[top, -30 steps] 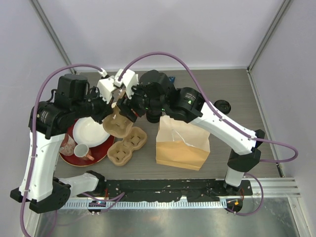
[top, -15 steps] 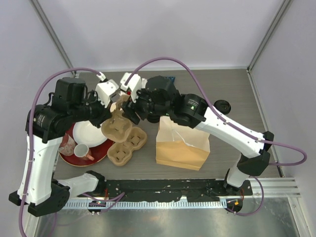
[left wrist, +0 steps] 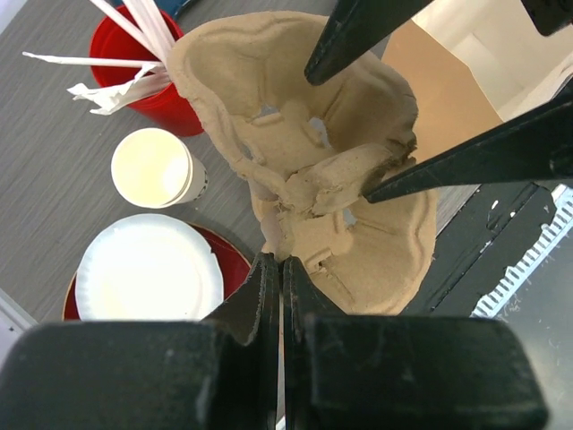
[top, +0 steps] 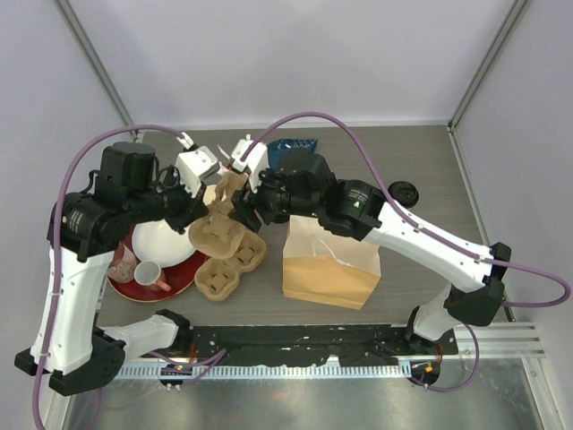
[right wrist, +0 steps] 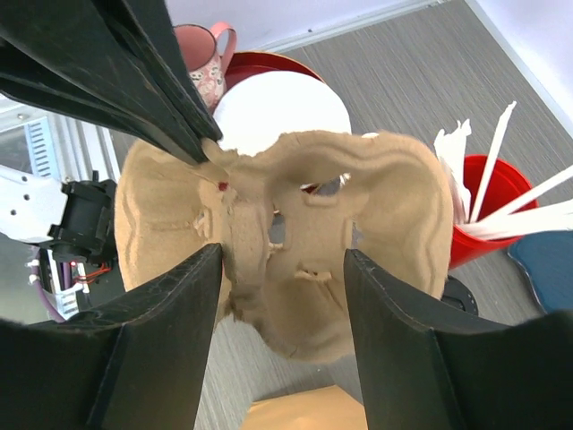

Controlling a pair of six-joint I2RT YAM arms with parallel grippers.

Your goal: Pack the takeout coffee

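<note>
Cup carrier (top: 218, 235) is between plate (top: 159, 240) on left and bag (top: 329, 262) on right.

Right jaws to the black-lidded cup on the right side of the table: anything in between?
Yes. The cup carrier sits between the right gripper's open jaws, and the left gripper is shut on its edge. The lidded cup stands apart on the far side of the right arm; nothing else visibly blocks it.

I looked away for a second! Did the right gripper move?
Yes. In the top view the right gripper has slid a little rightward, toward the paper bag, uncovering the blue packet at the back.
</note>
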